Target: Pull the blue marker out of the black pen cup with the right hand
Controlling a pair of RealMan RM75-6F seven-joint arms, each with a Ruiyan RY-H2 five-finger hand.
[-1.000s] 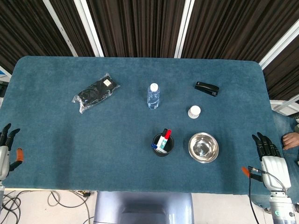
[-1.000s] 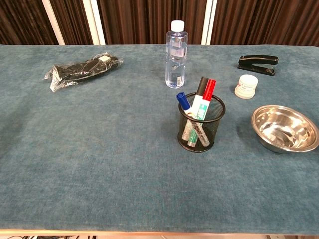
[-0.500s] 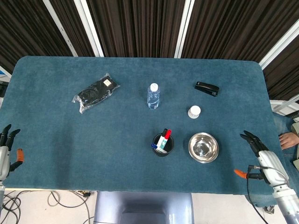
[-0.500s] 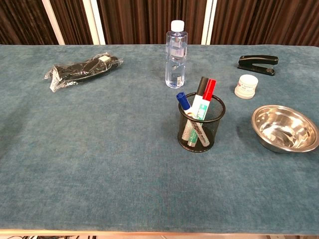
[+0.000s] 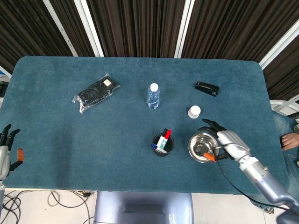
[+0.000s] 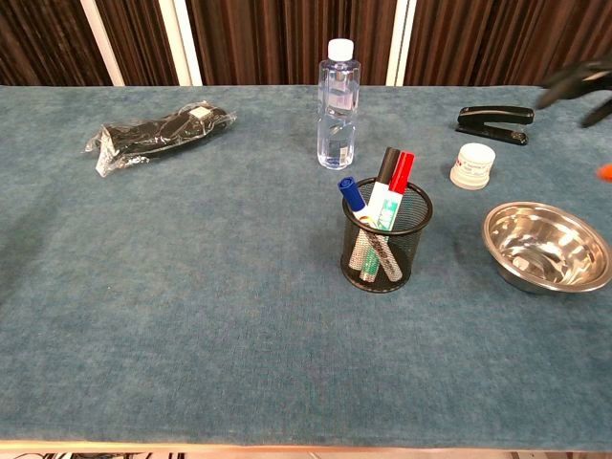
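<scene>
A black mesh pen cup point(image 5: 163, 144) point(image 6: 385, 239) stands on the blue cloth, near the table's front middle. The blue marker point(image 5: 153, 146) point(image 6: 353, 196) leans out of its left side, beside a black and a red marker point(image 6: 400, 174). My right hand point(image 5: 223, 142) point(image 6: 579, 86) hovers open, fingers spread, over the right part of the steel bowl point(image 5: 201, 148) point(image 6: 545, 246), well to the right of the cup and holding nothing. My left hand point(image 5: 6, 150) stays open at the table's front left edge, out of the chest view.
A water bottle point(image 5: 153, 95) stands behind the cup. A white jar point(image 5: 194, 111) and a black stapler point(image 5: 207, 88) lie at the back right, and a black plastic-wrapped packet point(image 5: 94, 92) at the back left. A person's hand point(image 5: 289, 140) shows past the right edge.
My right hand has swung in from the table's front right edge, leftward to above the steel bowl, and now shows in the chest view. My left hand has stayed put.
</scene>
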